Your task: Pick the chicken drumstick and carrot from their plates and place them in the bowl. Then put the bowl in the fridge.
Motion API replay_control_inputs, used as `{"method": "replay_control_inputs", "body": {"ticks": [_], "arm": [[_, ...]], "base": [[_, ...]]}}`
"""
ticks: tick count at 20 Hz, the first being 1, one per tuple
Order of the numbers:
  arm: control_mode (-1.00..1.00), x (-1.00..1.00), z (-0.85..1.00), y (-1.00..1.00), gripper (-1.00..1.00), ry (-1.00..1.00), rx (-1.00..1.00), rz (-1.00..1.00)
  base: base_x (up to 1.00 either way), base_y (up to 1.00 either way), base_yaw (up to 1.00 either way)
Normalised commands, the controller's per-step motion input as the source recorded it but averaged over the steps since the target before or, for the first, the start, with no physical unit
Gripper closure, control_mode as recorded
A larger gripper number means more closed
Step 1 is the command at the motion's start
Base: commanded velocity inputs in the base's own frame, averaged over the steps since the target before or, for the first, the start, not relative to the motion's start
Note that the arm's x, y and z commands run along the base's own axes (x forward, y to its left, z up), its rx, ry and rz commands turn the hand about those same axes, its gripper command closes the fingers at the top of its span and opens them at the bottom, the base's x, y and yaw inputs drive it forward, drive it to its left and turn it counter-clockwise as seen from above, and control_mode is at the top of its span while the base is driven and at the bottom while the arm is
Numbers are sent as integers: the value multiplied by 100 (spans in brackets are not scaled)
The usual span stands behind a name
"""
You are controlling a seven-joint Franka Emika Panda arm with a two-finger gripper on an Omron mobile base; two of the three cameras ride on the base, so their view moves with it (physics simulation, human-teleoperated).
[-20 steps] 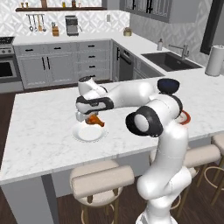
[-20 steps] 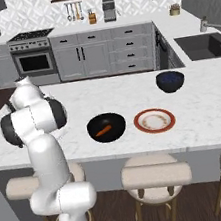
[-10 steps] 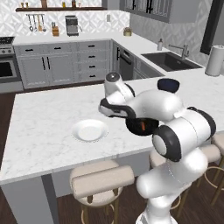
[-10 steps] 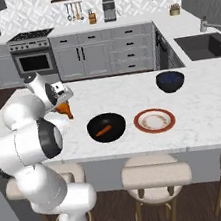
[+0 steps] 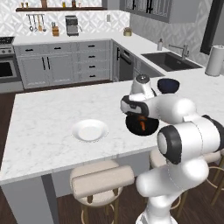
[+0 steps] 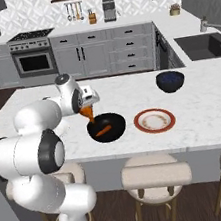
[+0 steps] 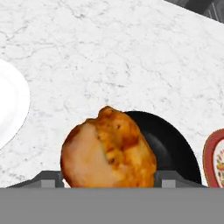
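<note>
My gripper (image 6: 87, 107) is shut on the golden-brown chicken drumstick (image 7: 107, 151), its fingertips (image 7: 48, 178) on either side of the meat. It hangs over the island counter just left of the black bowl (image 6: 106, 127). The orange carrot (image 6: 103, 131) lies inside that bowl. In the hand view the bowl (image 7: 175, 146) shows behind the drumstick to the right. The white plate (image 5: 90, 130) sits bare further left, and the cream plate with the reddish rim (image 6: 154, 120) is right of the bowl. In the left base view the gripper (image 5: 138, 114) is over the bowl (image 5: 151, 128). The fridge is out of view.
A smaller dark blue bowl (image 6: 170, 81) stands behind the rimmed plate. Stools (image 6: 155, 177) line the island's near edge. A sink (image 5: 168, 61) and a paper towel roll (image 5: 215, 61) are on the counter at the right.
The arm has swung from the white plate toward the black bowl with the drumstick in its grip. The white plate is left bare.
</note>
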Motion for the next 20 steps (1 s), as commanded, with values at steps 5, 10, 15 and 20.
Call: {"method": "replay_control_inputs", "body": {"ticks": [5,10,15,20], "arm": [[-100,18,-26,-51,100,16,0,0],[-100,0,-44,-4,100,19,0,0],[-100,9,-31,0,-100,5,0,0],[-100,4,-1,-20,-100,0,3,0]], "base": [[0,0,0],[0,0,0],[0,0,0],[0,0,0]]}}
